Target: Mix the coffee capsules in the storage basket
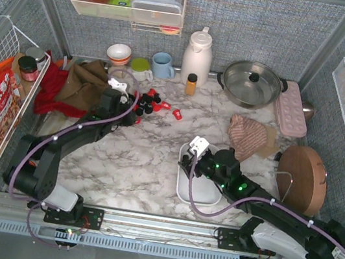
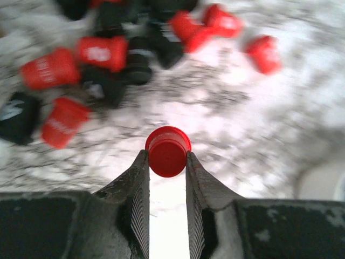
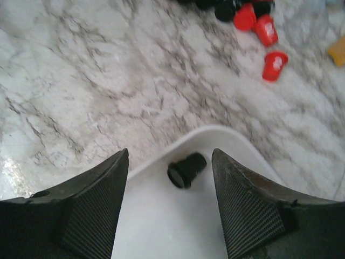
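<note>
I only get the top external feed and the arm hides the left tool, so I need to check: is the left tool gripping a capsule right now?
Observer: Yes. The left wrist view shows the left tool closed on one red capsule, pinched from both sides.
Operator: Is anything in the basket? The right arm covers it.
Observer: One black capsule lies on its side in the storage basket, near the rim.
Operator: Does the right tool hold it?
Observer: No. The right tool is open, with gaps between it and the capsule.
</note>
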Controlling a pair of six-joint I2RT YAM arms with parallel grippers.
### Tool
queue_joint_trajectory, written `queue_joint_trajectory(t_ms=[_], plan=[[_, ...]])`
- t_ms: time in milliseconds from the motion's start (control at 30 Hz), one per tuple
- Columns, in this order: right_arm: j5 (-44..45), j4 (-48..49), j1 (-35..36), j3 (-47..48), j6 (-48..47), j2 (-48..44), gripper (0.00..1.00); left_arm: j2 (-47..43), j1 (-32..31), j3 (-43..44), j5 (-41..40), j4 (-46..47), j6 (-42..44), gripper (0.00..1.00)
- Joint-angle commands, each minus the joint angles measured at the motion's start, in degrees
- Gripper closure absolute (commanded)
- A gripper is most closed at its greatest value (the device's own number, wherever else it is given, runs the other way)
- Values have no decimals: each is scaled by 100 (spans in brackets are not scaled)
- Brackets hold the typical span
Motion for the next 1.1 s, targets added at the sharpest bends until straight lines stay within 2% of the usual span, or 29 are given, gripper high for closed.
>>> queue_joint_trajectory(t_ms=[0, 167, 267, 500, 833, 933, 1067], plan=[[-870, 1295, 6, -25, -428, 146, 32, -673, -192, -351, 1842, 746, 344, 78], [-1329, 2253, 6, 21, -790, 627, 30, -1532, -459, -1005, 3018, 1521, 387, 74], [-1429, 2895, 0, 86, -797, 1023, 28, -1974, -586, -1303, 3385, 1840, 396, 74], [-1512, 3495, 7, 442, -746, 1693, 24, -2347, -870, -1447, 4025, 1956, 485, 72], [-1753, 3170, 16, 712, -897, 1858, 25, -2304, -1087, -1363, 4144, 1913, 564, 72], [-1725, 2907, 16, 768, -948, 1827, 34, -2298, -1098, -1358, 4166, 1956, 535, 72], [-1691, 2550, 16, 852, -989, 1748, 58, -2289, -1114, -1347, 4188, 2043, 488, 72]])
